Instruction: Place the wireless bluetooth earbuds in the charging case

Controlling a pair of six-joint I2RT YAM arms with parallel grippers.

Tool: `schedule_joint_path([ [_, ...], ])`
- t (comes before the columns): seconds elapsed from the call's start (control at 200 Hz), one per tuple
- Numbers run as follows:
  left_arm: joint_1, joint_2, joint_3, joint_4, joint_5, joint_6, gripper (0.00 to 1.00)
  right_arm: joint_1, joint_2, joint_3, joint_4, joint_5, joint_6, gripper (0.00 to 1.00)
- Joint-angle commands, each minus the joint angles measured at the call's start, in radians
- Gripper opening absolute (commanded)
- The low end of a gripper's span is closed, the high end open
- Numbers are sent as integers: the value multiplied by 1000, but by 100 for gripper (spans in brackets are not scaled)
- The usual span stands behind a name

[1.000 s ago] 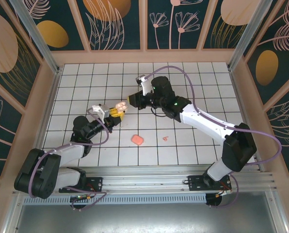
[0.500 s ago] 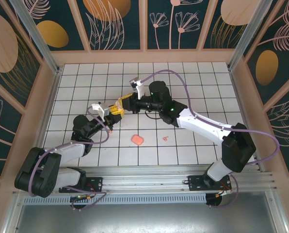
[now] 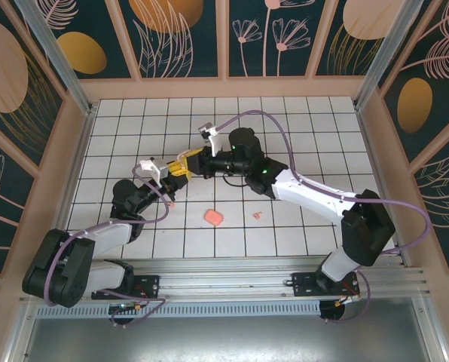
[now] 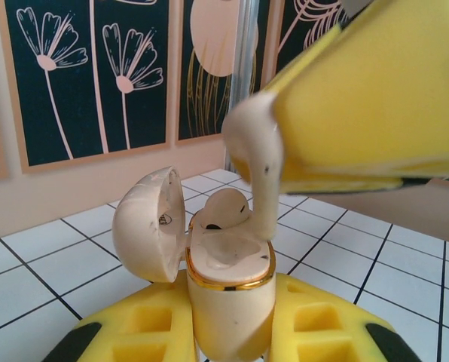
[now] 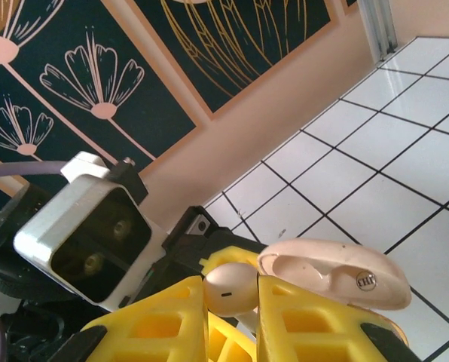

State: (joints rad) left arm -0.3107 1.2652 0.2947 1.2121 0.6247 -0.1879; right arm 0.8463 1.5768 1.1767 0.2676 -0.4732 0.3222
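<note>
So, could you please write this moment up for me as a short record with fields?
Left hand: shut on the charging case, which it holds upright
Case lid: hinged open
Right hand: shut on the held earbud
Held earbud position: stem pointing down, tip at the case's open top, not yet seated
Inside the case: a second earbud appears to sit in the far slot
Table: salmon-pink piece and small pink bit, both lying apart from the hands
</note>
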Motion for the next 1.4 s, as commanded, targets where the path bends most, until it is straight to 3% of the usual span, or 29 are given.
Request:
schedule_joint_path([
  [0.0, -6, -24, 23, 56, -2, -16, 2, 8, 22, -6, 56, -11, 12, 20],
  [0.395, -6, -57, 23, 55, -17, -20, 1, 23, 49, -6, 33, -7, 11, 20],
  [0.646, -6, -91, 26, 45, -38, -18, 2, 33, 10, -47, -28, 66, -5, 20],
  [1.396, -5, -145, 32, -15, -40, 25, 2, 32, 21, -31, -115, 74, -27, 20],
])
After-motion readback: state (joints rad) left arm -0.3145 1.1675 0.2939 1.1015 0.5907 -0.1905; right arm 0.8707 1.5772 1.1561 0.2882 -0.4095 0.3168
